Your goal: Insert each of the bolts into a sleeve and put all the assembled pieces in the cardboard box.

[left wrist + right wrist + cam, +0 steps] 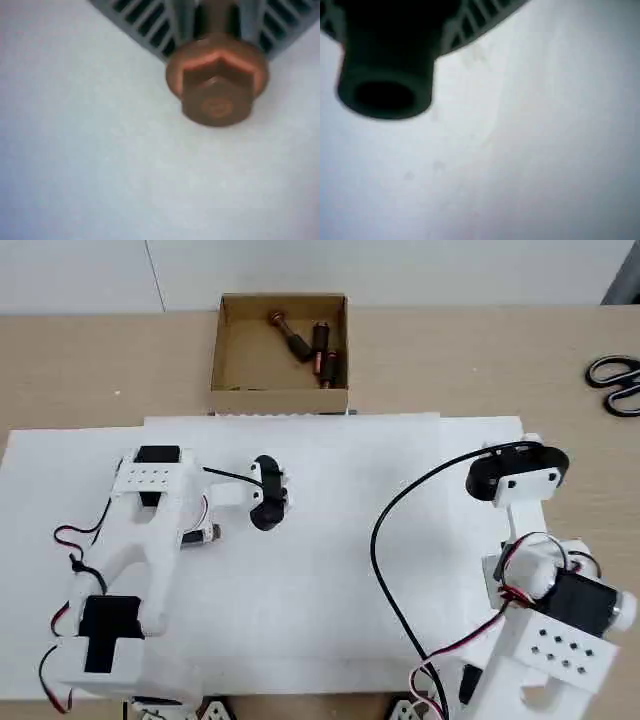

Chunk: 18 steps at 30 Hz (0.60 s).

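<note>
- The left end effector (pixel 268 495) hangs over the white sheet (pixel 330 580), left of its middle. It pinches a copper bolt (pixel 217 82), whose hexagonal head points out past the fingers.
- The right end effector (pixel 515 475) sits near the sheet's right edge, clamped on a black sleeve (pixel 385 75) with its open bore facing outward.
- Farther back, the cardboard box (pixel 245 355) stands on the wooden surface (pixel 100 360) just beyond the sheet, with assembled pieces (pixel 322 340) in its right half.
- Scissors (pixel 615 385) lie at the far right.
</note>
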### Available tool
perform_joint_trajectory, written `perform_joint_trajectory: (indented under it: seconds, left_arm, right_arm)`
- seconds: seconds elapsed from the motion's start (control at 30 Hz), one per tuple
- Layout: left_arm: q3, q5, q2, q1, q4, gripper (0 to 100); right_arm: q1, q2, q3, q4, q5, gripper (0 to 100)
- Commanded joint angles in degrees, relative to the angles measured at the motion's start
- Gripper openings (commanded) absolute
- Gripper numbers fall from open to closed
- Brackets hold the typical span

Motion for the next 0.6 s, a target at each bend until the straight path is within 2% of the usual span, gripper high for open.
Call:
perform_joint_trajectory:
  seconds: [0.0, 0.1, 0.3, 0.43, 0.57]
  left_arm:
    - [-0.4, -31.38, -1.85, 0.88, -1.67, 1]
    - [-2.86, -28.66, -1.93, 0.97, 0.26, 1]
    - [-20.09, -14.77, -1.93, 4.84, 17.32, 1]
    - [-30.73, -2.81, -1.93, 7.91, 24.44, 1]
    - [-40.31, 11.69, -2.11, 10.29, 25.49, 1]
  right_arm:
    - [0.04, -1.1, -0.35, -0.57, -0.53, 0.3]
    - [-0.04, -1.19, -0.53, -0.57, -0.53, 0.3]
    - [-0.13, -1.19, -8.35, 4.53, -1.23, 0.3]
    - [-0.13, -1.1, -10.37, 7.16, -0.97, 0.3]
    - [-0.13, -1.19, -10.37, 7.34, -0.97, 0.4]
